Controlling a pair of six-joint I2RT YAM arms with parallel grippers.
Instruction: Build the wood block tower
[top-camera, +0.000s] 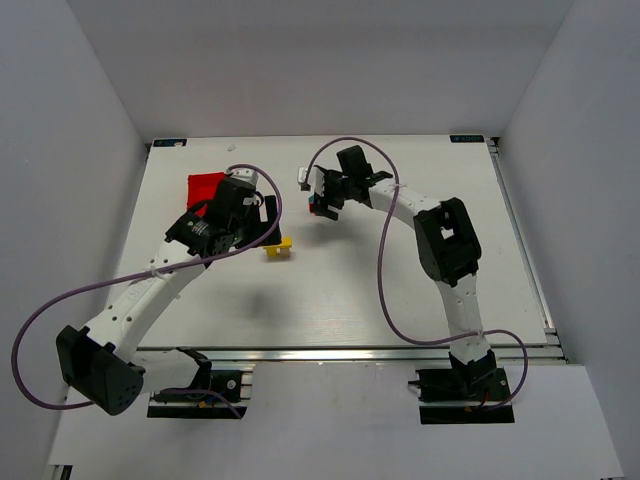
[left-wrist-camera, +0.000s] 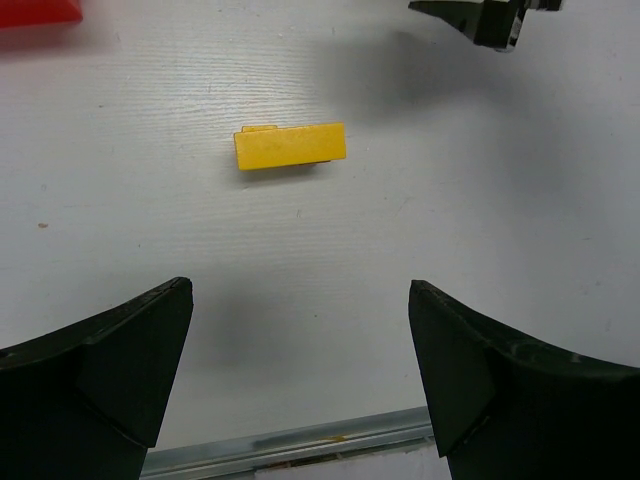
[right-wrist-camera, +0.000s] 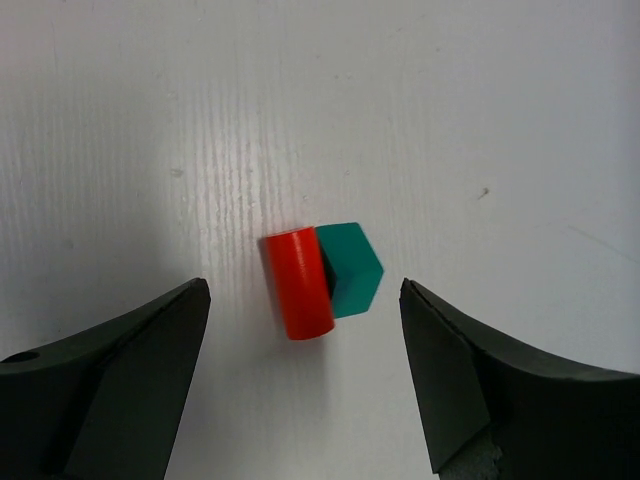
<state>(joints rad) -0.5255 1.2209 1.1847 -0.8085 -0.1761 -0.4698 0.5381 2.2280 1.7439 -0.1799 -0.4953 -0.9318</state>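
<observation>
The wood blocks lie in two places on the white table, and a small stack shows. A yellow rectangular block (left-wrist-camera: 290, 147) (top-camera: 278, 247) rests across two short blocks ahead of my left gripper (left-wrist-camera: 300, 290) (top-camera: 270, 225), which hovers open and empty short of it. A red cylinder (right-wrist-camera: 298, 283) lies on its side touching a teal angular block (right-wrist-camera: 352, 268); in the top view they show as a small red and teal spot (top-camera: 322, 210). My right gripper (right-wrist-camera: 305, 285) (top-camera: 322, 198) hangs above this pair, open, with one finger on each side and neither touching.
A red plastic bin (top-camera: 205, 187) (left-wrist-camera: 35, 10) stands behind the left gripper at the table's back left. The table's metal front rail (left-wrist-camera: 300, 440) runs below the left fingers. The two grippers work close together near the table's middle back.
</observation>
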